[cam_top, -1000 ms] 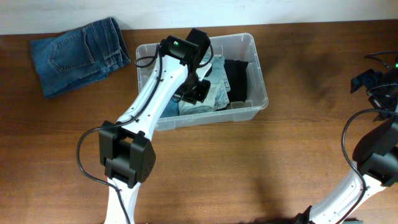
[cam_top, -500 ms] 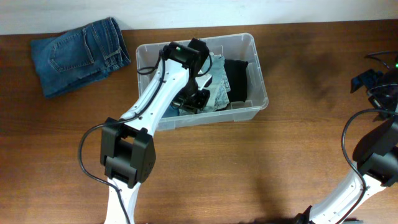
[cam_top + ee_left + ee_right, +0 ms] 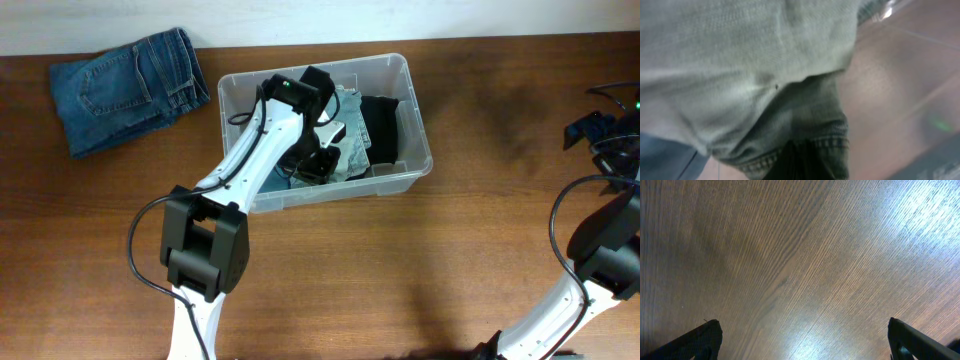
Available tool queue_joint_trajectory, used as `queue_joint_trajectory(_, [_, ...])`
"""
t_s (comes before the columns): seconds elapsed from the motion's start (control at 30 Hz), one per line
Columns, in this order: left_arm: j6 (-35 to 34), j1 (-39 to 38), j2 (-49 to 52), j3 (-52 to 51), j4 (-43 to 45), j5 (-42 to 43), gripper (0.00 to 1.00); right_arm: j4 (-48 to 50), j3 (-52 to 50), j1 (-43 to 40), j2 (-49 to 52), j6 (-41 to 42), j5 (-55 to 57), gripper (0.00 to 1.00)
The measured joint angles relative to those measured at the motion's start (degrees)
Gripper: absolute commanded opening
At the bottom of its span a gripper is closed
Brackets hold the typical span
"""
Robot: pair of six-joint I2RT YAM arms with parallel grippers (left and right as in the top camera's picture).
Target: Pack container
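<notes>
With folded blue jeans (image 3: 125,90) lying left of the container (image 3: 421,120) on the table (image 3: 450,260), the left gripper (image 3: 318,160) sits closed inside it on the pale jeans (image 3: 352,150), so snagged denim may drag out on withdrawal; the right gripper (image 3: 802,330), well right, stands open and empty.

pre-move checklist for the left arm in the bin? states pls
1. Left gripper inside the container: ok.
2. Left jaws shut: ok. Actual grip on the light denim: cannot tell, cloth fills the wrist view.
3. Black garment inside the container walls: ok.
4. Folded blue jeans packed: not ok, they lie on the table left of the container.
5. Right gripper open, empty, away from the container: ok.
</notes>
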Motion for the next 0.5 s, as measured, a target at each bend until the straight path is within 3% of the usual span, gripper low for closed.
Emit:
queue_joint_trajectory(0.27, [0.07,-0.02,-0.02,-3.85,6.29,0.5,0.01,-0.02,0.0,0.0,0.0,0.0,0.0,0.98])
queue_joint_trajectory(0.5, [0.09,0.09,0.0,-1.14,5.92,0.5,0.01,-0.02,0.0,0.0,0.0,0.0,0.0,0.98])
